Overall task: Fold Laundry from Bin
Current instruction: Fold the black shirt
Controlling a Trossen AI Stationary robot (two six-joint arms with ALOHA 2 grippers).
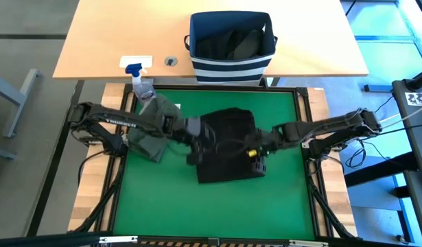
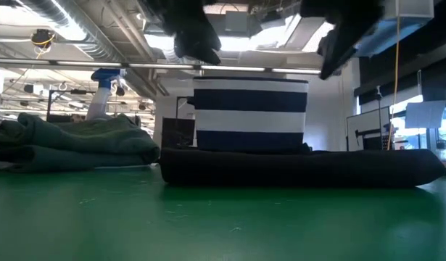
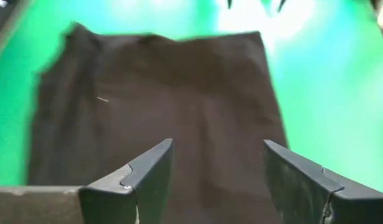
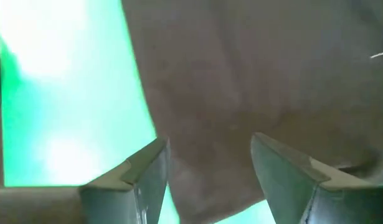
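black garment (image 1: 228, 144) is folded flat mid-frame on the green mat (image 1: 156, 199), olive one (image 1: 152, 127) folded to its left. left gripper (image 1: 197, 152) and right gripper (image 1: 255, 152) both hover over it open, holding nothing. bin (image 1: 231, 42) at top centre looks like it has at least 1 more dark piece left.

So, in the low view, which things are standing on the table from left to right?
Folded olive green garment → spray bottle behind it → black garment, lying flat in front of the striped bin.

Green mat (image 1: 156, 199): black garment (image 1: 228, 147) centre; olive garment (image 1: 152, 130) left
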